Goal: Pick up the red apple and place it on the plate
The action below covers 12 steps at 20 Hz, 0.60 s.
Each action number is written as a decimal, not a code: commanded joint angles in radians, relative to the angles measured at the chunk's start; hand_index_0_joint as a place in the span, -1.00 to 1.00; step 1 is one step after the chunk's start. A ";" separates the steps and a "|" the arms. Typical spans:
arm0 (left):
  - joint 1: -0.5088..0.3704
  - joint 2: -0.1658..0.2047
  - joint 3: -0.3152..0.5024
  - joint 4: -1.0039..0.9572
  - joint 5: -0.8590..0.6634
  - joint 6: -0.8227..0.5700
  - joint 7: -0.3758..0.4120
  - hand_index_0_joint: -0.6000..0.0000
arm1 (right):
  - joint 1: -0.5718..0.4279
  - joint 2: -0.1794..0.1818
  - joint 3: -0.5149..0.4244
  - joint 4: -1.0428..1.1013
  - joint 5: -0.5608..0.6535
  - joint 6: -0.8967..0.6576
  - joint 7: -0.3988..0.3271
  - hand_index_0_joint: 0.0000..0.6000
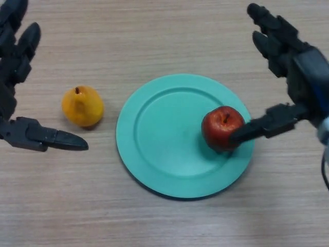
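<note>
A wooden table [169, 31] is seen from above, pale brown w/ fine grain running across; it fills the whole view; nothing of the room beyond it is shown. A round teal plate [154, 134] is set on it near the centre, w/ a raised rim and a flat well; one thing is held by it, a red apple [220, 126], stem up, placed on the plate's right side at the edge of the well, approx. where well meets rim; the rest of the plate is bare.

To the left of the plate, on the table and apart from the rim, a yellow-orange pear [82, 106] is found, stem up, lying on the wood.

The right hand [293, 67] is seen at the upper right, spread; its fingers [267, 25] are stretched up and away from the apple, well apart from it; its thumb [262, 127] is extended toward the left, w/ the tip at the apple's right side, touching it or just beside it, which cannot be told; nothing is grasped, the hand is released.

The left hand [15, 67] is seen at the left edge, also spread and relaxed, fingers up, thumb pointing right below the pear; nothing is held by it; the pear is not touched.
</note>
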<state>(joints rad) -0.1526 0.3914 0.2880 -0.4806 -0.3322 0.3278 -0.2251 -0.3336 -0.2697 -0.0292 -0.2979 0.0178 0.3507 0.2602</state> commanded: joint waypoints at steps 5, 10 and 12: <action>0.006 0.027 0.069 -0.027 0.047 -0.144 0.012 1.00 | 0.095 -0.057 -0.124 -0.261 0.227 0.076 -0.078 -1.00; 0.004 0.016 0.060 0.007 0.101 -0.188 0.025 1.00 | 0.123 -0.055 -0.113 -0.336 0.148 0.110 -0.062 -1.00; 0.008 0.013 0.053 0.001 0.106 -0.182 0.016 1.00 | 0.138 -0.046 -0.120 -0.346 0.142 0.108 -0.062 -1.00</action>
<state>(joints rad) -0.1211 0.3723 0.2893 -0.4295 -0.2474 0.3077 -0.2244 -0.1651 -0.2973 -0.0956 -0.5762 0.1681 0.5487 0.2016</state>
